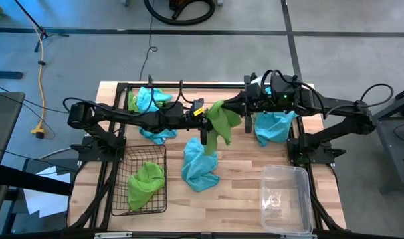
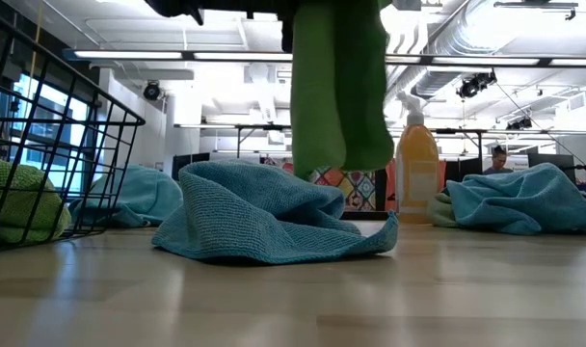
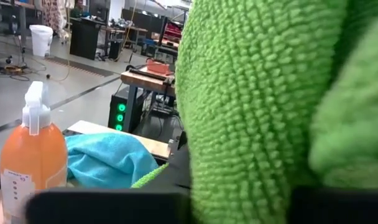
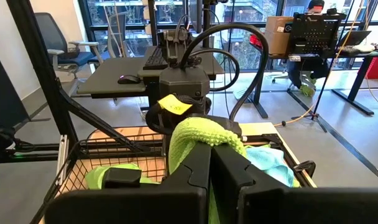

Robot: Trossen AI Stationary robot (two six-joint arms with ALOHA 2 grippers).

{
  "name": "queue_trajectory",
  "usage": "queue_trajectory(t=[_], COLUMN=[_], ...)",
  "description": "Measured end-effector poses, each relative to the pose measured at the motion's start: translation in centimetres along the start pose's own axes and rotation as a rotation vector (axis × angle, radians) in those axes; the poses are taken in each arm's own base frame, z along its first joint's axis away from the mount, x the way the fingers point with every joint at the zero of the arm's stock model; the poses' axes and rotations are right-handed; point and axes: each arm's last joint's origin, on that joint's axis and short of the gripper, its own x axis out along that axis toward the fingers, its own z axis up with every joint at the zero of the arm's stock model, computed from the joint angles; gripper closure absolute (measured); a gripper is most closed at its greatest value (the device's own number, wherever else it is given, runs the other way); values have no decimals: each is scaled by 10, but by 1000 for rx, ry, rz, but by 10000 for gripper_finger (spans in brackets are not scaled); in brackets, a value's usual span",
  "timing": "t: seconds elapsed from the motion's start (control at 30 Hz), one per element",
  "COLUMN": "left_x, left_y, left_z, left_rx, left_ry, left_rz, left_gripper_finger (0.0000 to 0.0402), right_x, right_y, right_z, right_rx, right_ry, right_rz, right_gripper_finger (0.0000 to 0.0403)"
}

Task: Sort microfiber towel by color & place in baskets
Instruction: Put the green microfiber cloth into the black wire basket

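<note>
Between both claws hangs a fuzzy lime-green towel (image 1: 222, 121), draped lengthwise.

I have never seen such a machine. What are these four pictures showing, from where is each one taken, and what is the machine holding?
It is a robot with two dark arms at a wooden table. One picture looks down from above, one looks level across the tabletop, and one comes from a camera on each wrist.

Both arms meet over the middle of the table. The left gripper and the right gripper are both shut on one green towel, which hangs above a blue towel.

On the table lie more blue towels. A black wire basket already holds another green towel. A clear plastic basket looks empty. An orange spray bottle stands at the back.
</note>
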Motion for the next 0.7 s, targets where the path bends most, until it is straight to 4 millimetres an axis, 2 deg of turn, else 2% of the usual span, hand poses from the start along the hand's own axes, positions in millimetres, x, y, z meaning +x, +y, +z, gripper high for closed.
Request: queue_trajectory(t=[0.33,0.43,0.53,0.7], left_x=[-1,-5,-11,-21], left_y=[0,-1,1,6], left_z=[1,4,6,12], left_rx=[5,29,49,86], left_ry=[10,35,85,143], left_rz=[1,11,31,67], left_gripper_finger=[400,401,401,401], right_x=[0,-6,-17,-39], right_y=[3,3,2,0], right_z=[0,2,5,6], right_rx=[-1,50,100,122], right_ry=[0,-9,-13,12], right_rz=[13,8,-21,-99], right_gripper_finger=[402,393,361,271])
